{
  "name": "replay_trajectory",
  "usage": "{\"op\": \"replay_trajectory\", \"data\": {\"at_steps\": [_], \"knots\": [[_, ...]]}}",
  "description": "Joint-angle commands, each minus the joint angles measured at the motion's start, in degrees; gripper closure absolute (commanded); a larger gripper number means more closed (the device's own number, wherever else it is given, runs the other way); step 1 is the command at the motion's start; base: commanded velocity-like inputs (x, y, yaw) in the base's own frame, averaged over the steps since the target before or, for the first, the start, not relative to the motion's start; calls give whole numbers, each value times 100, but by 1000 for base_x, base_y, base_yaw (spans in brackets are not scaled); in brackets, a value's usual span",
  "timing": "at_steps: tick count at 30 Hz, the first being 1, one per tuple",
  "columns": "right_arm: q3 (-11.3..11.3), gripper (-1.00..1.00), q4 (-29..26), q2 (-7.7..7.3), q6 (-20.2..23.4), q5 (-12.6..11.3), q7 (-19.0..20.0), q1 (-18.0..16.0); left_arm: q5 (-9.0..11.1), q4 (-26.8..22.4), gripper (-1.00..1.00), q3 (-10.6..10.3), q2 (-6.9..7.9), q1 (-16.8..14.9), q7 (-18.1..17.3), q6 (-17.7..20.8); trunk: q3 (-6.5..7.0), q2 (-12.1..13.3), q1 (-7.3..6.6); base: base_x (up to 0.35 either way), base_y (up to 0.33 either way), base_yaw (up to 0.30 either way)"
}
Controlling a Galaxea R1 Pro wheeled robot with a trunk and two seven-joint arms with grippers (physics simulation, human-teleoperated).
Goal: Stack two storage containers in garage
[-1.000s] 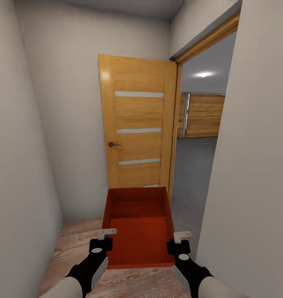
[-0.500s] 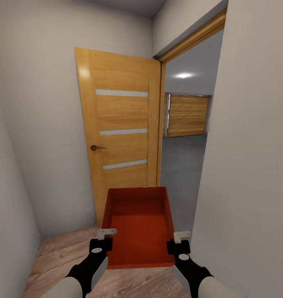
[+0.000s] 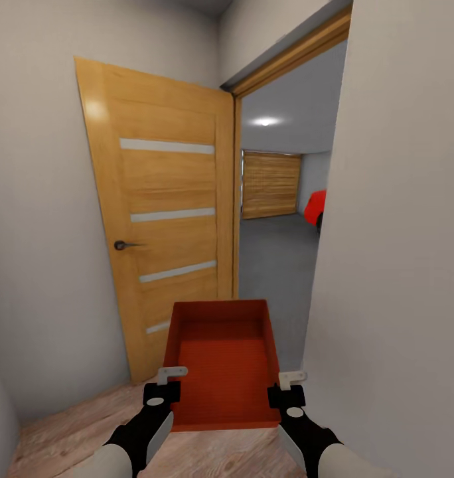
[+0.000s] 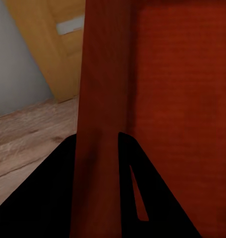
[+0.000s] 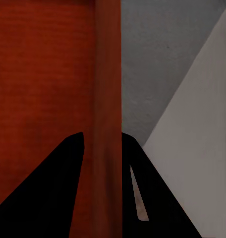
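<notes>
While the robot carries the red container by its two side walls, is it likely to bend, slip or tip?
The storage container probably stays stiff: its straight walls show no bowing between the left tool and the right tool. It looks empty, so likely light. Slipping seems the main risk, since each tool pinches only a thin, smooth wall near one end, and the far end could sag.

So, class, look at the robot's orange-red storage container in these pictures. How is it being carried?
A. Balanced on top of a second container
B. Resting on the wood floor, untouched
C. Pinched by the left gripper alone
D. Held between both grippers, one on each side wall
D: the left gripper clamps the left wall of the storage container and the right gripper the right wall; each wrist view shows a wall between the fingers.
</notes>
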Motion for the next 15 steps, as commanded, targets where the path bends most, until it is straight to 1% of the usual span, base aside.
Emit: {"op": "replay_trajectory", "data": {"at_steps": [1, 3, 5, 7, 13, 15], "knots": [[-26, 100, 15, -1, -9, -97, 23, -4, -57, -29, 100, 48, 77, -5, 47, -356, -8, -6, 3, 246, 217, -285], [-26, 100, 12, -1, -7, -97, 23, -4, -57, -29, 100, 47, 77, -5, 47, -356, -8, -6, 3, 246, 217, -285], [-26, 100, 13, -1, -9, -97, 23, -4, -57, -29, 100, 49, 77, -5, 47, -356, -8, -6, 3, 246, 217, -190], [-26, 100, 12, -1, -9, -97, 23, -4, -57, -29, 100, 50, 77, -5, 47, -356, -8, -6, 3, 246, 217, -78], [-26, 100, 15, -1, -9, -97, 23, -4, -57, -29, 100, 50, 77, -5, 47, -356, -8, -6, 3, 246, 217, -12], [-26, 100, 15, 2, -8, -97, 23, -4, -57, -29, 100, 50, 74, -5, 47, -356, -8, -6, 3, 246, 218, -125]]}}
